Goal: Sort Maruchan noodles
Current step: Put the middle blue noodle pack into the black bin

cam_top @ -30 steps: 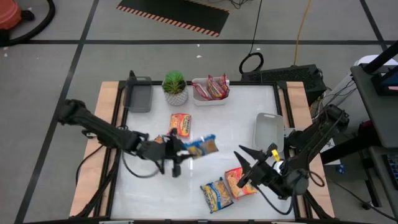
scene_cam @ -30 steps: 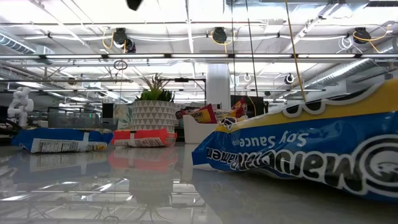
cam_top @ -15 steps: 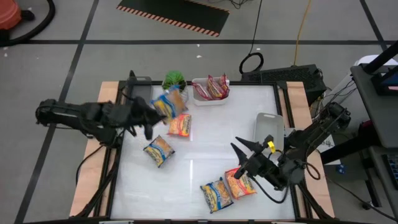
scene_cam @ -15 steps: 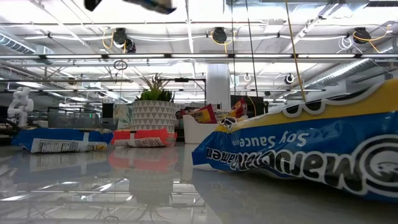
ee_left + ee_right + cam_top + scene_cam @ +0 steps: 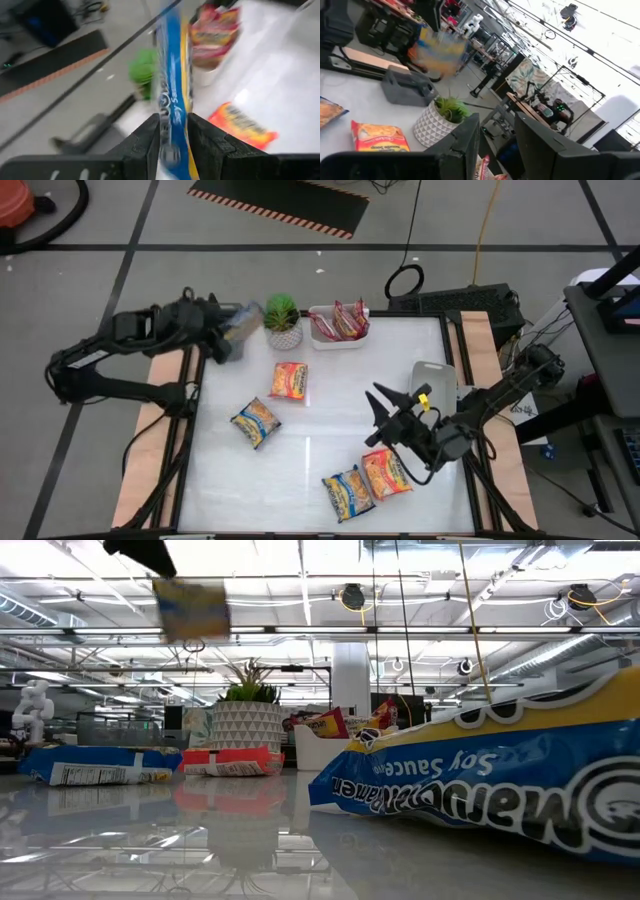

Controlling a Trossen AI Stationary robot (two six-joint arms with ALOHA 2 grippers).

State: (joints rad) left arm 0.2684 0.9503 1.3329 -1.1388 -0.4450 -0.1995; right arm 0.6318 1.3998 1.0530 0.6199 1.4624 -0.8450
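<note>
Nearest packet reads, upside down, seemingly "Soy Sauce".

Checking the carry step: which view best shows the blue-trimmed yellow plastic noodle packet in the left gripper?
The left wrist view: the blue-trimmed yellow plastic noodle packet stands edge-on, clamped in the left gripper. The high view shows it blurred above the grey rectangular tray. The low view catches it hanging in the air; the right wrist view, only a distant smear.

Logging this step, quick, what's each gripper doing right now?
Left gripper: shut on a blue-trimmed noodle packet, raised near the grey tray.
Right gripper: open, holding nothing, above the table.
</note>
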